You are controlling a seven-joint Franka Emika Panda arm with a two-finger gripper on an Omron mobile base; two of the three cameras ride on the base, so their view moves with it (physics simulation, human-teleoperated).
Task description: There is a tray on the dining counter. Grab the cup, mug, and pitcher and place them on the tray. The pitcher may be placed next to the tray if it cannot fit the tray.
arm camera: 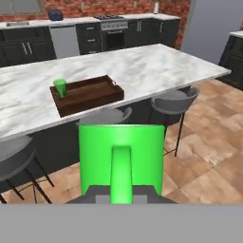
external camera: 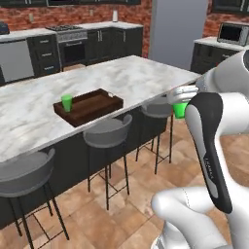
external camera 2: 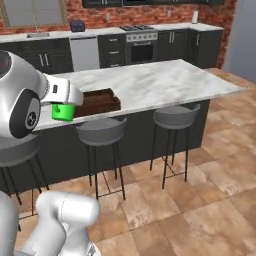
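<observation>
The mug [arm camera: 121, 159] is in hand: the end effector [arm camera: 121, 197] is closed nearly tight on it, the loop handle facing the hand camera, and it hangs in the air on the near side of the counter [external camera: 121, 73], over the stools [external camera: 108, 131] rather than over the marble; the cup [external camera: 66, 102] already stands in the left end of the tray [external camera: 90, 108], which lies on the counter near its front edge; the step under way, as I judge it, is carrying the mug across to the tray; the next move calls for reaching forward over the counter edge, lining up above the bare right part of the tray, well apart from the cup, then lowering and letting go; the pitcher remains to be fetched afterwards.
</observation>
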